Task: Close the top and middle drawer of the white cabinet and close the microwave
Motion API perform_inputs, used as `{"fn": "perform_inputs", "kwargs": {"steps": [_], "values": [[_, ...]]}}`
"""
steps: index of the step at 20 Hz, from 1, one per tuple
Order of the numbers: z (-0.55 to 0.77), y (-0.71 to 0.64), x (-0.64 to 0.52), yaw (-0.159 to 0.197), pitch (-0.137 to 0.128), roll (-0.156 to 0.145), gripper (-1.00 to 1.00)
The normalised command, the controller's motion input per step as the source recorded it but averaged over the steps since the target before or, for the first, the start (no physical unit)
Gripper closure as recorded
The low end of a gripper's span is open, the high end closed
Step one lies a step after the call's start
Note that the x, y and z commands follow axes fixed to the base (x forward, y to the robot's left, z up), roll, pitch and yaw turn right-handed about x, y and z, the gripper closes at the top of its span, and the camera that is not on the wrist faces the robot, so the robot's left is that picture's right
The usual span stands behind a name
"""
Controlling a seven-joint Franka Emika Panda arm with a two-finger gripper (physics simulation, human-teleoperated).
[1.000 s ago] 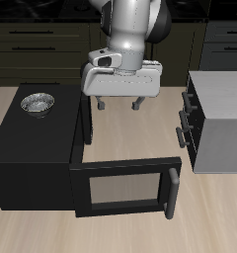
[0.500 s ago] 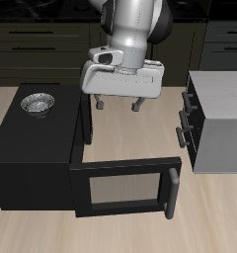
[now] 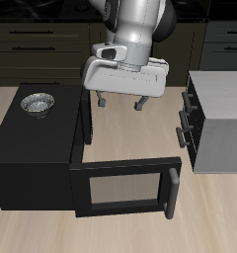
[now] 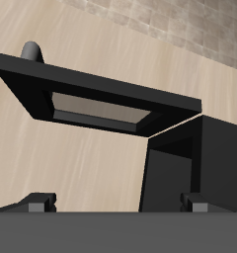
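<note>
Your white two-finger gripper [image 3: 122, 102] hangs above the bare wooden table [image 3: 130, 138], with its 2 dark fingers [image 3: 103, 101] spread wide and nothing between them. It sits over the open patch of tabletop between the large black box microwave [image 3: 32, 158] and the boxy pale grey-white cabinet [image 3: 221, 124], toward the back of the table.

The microwave's door [image 3: 125, 188], a black frame around a greyish glass window, stands swung fully out from the body, roughly square to its front face. Its long dark bar handle [image 3: 171, 195] is at the free end of the door, close to the table's front edge. In the wrist view you see the same door [image 4: 91, 99] edge-on as a dark slab with the pale window in it, the handle's [image 4: 32, 49] rounded end poking past one corner, and the black body [image 4: 195, 158] meeting the door at the hinge side.

A small round metal bowl [image 3: 37, 103] rests on top of the microwave, near its back corner.

On the cabinet, the face toward the microwave carries 3 short dark bar handles. No light grey drawers [image 3: 186, 126] are seen projecting from that face. The cabinet's flat top is plain.

Dark cabinets [image 3: 41, 44] with long handles line the background.
</note>
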Motion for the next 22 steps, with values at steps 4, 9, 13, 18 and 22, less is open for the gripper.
{"fn": "perform_inputs", "kwargs": {"steps": [4, 9, 13, 18, 22], "values": [[0.07, 0.2, -0.05, 0.05, -0.025, 0.018, -1.0], [0.05, 0.11, 0.03, 0.043, -0.014, 0.002, -1.0], [0.05, 0.04, 0.12, 0.021, -0.017, -0.007, -1.0], [0.08, 0.03, 0.13, 0.034, -0.024, -0.012, -1.0], [-0.01, 0.02, 0.19, 0.026, -0.012, -0.03, -1.0]]}}
